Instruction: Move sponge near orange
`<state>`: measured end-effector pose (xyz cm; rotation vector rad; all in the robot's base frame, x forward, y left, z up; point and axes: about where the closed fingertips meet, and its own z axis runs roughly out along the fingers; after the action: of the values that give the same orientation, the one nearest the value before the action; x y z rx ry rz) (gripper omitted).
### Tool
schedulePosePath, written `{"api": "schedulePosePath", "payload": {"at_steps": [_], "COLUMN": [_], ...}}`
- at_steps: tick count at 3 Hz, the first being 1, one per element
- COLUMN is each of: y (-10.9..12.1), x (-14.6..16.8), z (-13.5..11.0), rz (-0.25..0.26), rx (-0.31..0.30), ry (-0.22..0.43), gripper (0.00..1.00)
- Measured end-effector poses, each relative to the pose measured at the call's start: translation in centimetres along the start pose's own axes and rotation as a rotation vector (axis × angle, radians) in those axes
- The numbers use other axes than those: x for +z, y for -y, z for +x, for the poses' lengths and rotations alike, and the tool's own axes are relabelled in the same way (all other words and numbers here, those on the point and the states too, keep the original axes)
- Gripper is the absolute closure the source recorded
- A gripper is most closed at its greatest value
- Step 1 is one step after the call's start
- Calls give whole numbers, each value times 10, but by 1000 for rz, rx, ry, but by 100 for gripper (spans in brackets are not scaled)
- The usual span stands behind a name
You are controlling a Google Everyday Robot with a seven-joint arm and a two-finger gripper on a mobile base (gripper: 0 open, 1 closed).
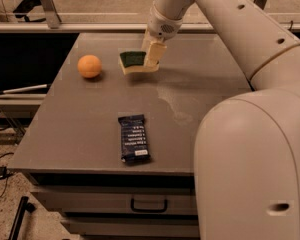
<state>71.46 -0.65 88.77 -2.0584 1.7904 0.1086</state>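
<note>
Your gripper (154, 55) at the far side of the bench (65, 129), clamped on one end of the sponge (132, 61), sponge jutting toward the orange (89, 66), near it, not touching

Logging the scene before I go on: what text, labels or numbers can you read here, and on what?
Dark blue snack wrapper, near the table's front edge: several lines of white print, too blurred to read.
Sponge, orange, gripper holding the sponge's right end, table, drawer: no text visible.
</note>
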Motion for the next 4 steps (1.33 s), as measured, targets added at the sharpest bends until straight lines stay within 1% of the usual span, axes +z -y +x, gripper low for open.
{"api": "schedulePosePath", "payload": {"at_steps": [1,2,3,4], "y": [2,9,21,21], "x": [7,15,18,19], "z": [-7,-11,-11,-15], "rz": [-14,-9,18,28], "rx": [-25,-51,-63,-87], "ry": [6,-4,-17,-29], "gripper": [100,100,100,100]}}
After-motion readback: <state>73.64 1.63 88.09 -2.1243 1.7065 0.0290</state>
